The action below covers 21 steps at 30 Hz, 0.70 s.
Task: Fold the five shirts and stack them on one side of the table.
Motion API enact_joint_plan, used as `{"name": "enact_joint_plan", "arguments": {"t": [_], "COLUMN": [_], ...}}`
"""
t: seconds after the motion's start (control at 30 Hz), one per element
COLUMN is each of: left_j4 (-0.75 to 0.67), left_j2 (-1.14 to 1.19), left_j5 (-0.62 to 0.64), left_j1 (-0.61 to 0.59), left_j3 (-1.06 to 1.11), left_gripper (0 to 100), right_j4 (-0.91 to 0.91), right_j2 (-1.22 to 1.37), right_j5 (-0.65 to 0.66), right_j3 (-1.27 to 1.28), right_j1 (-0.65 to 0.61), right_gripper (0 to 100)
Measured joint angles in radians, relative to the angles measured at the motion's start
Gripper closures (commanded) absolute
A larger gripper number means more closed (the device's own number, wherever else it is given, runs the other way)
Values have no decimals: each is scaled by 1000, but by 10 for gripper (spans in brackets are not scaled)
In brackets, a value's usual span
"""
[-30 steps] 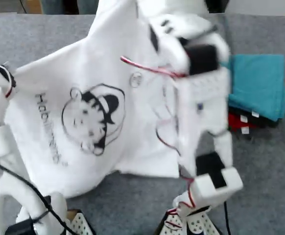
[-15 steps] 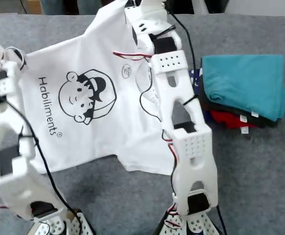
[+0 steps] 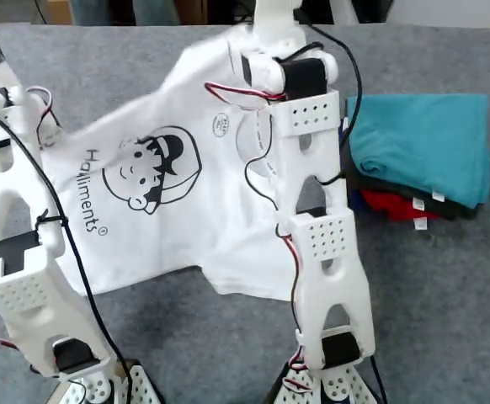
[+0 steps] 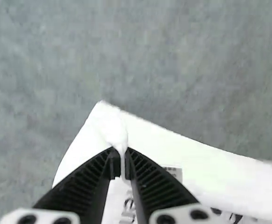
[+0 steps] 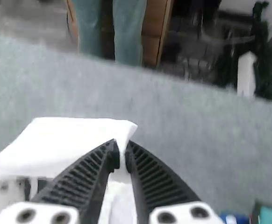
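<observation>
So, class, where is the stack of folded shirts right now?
In the high view, the folded stack, teal on top, lies on the table at the right, beside the white shirt.

Bare grey table (image 3: 447, 311) lies open at the near right, in front of the stack of folded shirts (image 3: 422, 160) (a teal one on top), and across the far left corner. The white shirt (image 3: 161, 227) covers the middle. The right arm (image 3: 316, 210) stretches over the shirt's right part, barring the way between shirt and stack. The left arm (image 3: 13, 252) blocks the left edge.
</observation>
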Motion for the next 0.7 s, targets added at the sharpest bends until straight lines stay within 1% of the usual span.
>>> {"name": "enact_joint_plan", "arguments": {"t": [0.07, 0.1, 0.23, 0.37, 0.47, 0.53, 0.7], "left_j4": [21, 28, 18, -120, -247, -316, -434], "left_j2": [-2, -2, -35, -180, -348, -473, -735], "left_j5": [-8, -9, -15, -17, -21, -55, -91], "left_j1": [0, 2, 2, -2, -17, -29, -75], "left_j3": [34, 61, 247, 535, 783, 945, 1270], "left_gripper": [972, 972, 972, 972, 972, 972, 972], "right_j4": [123, 150, 184, 187, 189, 186, 133], "right_j2": [0, 0, -2, -94, -224, -311, -500], "right_j5": [58, 84, 137, 187, 233, 252, 272], "right_j3": [0, 5, 106, 339, 585, 746, 1068], "right_j1": [2, 6, 51, 54, 54, 60, 112], "right_gripper": [985, 985, 985, 985, 985, 985, 985]}}
